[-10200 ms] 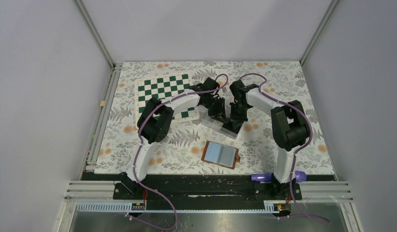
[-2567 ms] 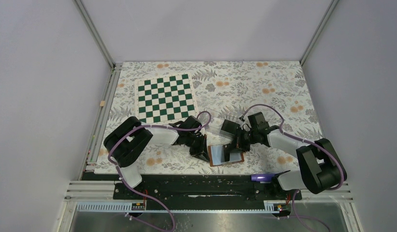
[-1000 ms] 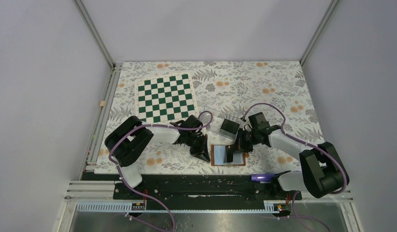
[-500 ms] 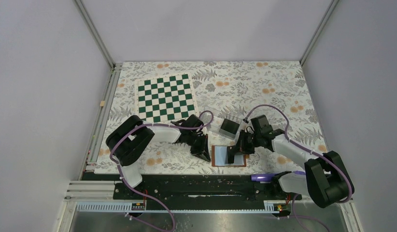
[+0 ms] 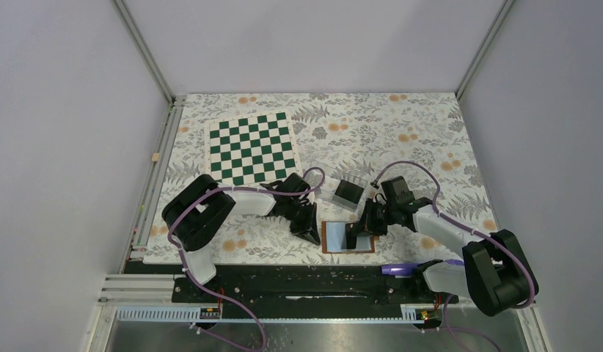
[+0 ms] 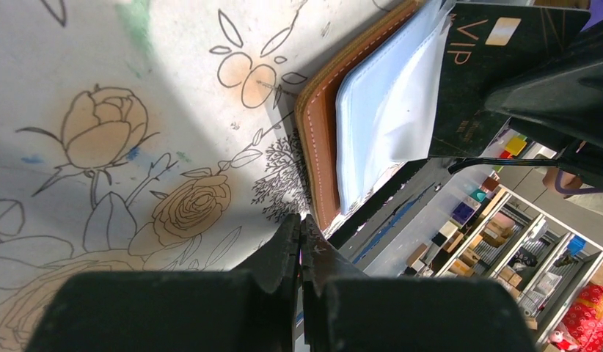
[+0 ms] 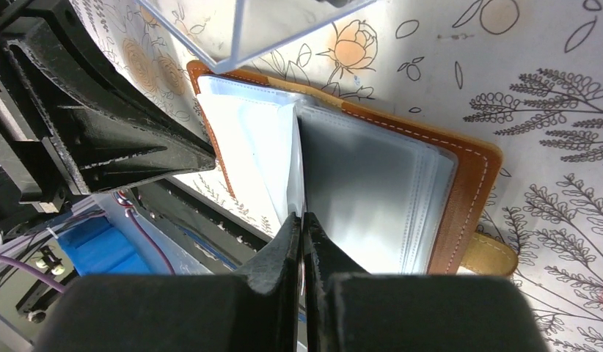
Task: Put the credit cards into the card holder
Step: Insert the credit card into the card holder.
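The brown card holder (image 5: 332,239) lies open near the front edge, pale blue sleeves (image 6: 386,110) facing up. My right gripper (image 5: 354,235) is shut on a black credit card (image 6: 496,73) marked VIP with a gold chip. It holds the card on edge over the sleeves, the lower edge (image 7: 298,161) down among them. Just off the holder's left leather edge (image 6: 317,125), my left gripper (image 5: 311,235) is shut on nothing, tips (image 6: 302,218) down at the cloth. More black cards (image 5: 350,191) sit in the clear box.
A clear plastic box (image 5: 334,196) stands just behind the holder, close above my right gripper (image 7: 301,215). A green-and-white chessboard (image 5: 251,149) lies at the back left. A purple object (image 5: 400,269) rests by the right arm's base. The table's front edge is close.
Over the last second my right gripper has held the card in about the same place over the holder. The left gripper and the holder have stayed put.
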`<state>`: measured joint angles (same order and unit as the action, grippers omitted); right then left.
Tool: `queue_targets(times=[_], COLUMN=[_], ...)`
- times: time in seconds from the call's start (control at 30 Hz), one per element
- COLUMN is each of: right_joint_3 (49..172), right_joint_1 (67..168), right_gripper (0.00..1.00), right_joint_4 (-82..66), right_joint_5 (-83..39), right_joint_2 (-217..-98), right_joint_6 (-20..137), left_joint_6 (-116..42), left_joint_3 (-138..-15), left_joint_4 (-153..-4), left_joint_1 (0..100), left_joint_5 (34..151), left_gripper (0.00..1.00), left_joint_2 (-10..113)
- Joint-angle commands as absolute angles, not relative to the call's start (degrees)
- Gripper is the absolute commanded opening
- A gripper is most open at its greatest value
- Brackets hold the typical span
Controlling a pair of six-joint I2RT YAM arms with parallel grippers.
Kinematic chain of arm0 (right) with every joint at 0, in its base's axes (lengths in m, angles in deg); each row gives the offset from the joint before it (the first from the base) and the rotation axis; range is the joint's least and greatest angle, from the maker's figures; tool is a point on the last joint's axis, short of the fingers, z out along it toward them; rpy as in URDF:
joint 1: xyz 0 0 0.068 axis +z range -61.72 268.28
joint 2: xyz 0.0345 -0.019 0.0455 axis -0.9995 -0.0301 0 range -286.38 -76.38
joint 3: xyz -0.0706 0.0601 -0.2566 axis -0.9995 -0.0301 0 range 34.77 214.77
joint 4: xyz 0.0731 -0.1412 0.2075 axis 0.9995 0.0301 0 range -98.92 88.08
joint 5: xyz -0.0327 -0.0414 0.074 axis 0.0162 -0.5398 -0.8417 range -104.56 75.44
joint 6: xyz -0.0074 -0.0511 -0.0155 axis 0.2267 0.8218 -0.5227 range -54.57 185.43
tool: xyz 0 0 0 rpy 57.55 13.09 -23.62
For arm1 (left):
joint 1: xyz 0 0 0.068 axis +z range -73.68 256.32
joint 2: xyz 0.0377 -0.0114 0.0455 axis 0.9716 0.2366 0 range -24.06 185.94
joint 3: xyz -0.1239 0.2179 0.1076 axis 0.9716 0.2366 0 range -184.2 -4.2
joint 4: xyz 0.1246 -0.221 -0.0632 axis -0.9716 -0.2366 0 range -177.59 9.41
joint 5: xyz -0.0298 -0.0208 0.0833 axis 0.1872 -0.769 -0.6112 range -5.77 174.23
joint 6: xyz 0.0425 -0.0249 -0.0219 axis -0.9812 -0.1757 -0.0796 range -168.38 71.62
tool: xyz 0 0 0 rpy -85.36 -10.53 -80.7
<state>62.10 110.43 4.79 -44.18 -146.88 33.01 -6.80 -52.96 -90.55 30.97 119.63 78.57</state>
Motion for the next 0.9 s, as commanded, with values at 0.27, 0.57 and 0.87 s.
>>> queue_targets(times=[0.27,0.57,0.87], right_joint_3=[64.8,66.6,69.9], right_joint_1=[111.0,111.0,111.1], right_gripper=[0.00,0.06,0.35], right_joint_4=[4.9,5.6,15.4], right_joint_5=[-51.8,-55.1,-43.4], right_joint_2=[-153.2,-158.6,-154.9], right_joint_6=[33.7,35.7,39.1], left_joint_6=[-10.1,-11.1,-11.5], left_joint_3=[-54.1,-56.2,-57.1], left_joint_4=[-92.6,-94.6,-95.6], left_joint_1=[31.0,31.0,31.0], left_joint_5=[109.6,108.7,108.4], left_gripper=[0.00,0.00,0.00], left_joint_2=[82.4,83.5,84.1])
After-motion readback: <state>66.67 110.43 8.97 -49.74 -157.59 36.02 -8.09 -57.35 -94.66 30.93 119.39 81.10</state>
